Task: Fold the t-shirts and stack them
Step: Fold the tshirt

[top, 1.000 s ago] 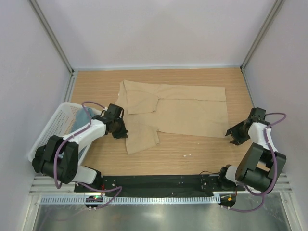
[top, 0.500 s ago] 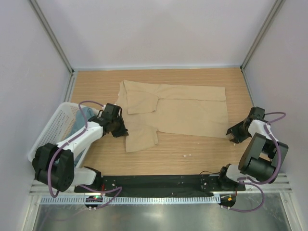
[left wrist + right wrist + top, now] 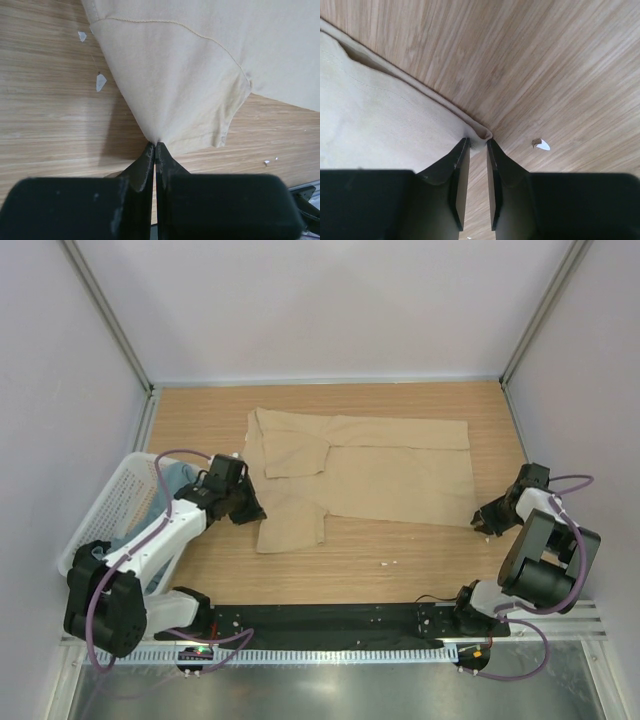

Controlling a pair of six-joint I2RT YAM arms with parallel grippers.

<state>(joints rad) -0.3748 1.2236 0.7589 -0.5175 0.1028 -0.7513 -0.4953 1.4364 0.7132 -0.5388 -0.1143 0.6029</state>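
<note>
Left fingers (image 3: 155, 150) pinched shut on the tan shirt (image 3: 390, 465) sleeve edge. Right fingers (image 3: 485, 521) are almost closed, nipping its hem corner. The shirt lies spread on the desk (image 3: 400, 552) between both, barely folded. The blue shirt (image 3: 172, 480) sits in the basket (image 3: 105, 515) to the left of the left fingers. Nothing is stacked yet.

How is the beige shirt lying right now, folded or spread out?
Mostly spread out: the beige shirt lies flat across the table, and one sleeve seems turned over it. The left gripper pinches its near sleeve.
</note>
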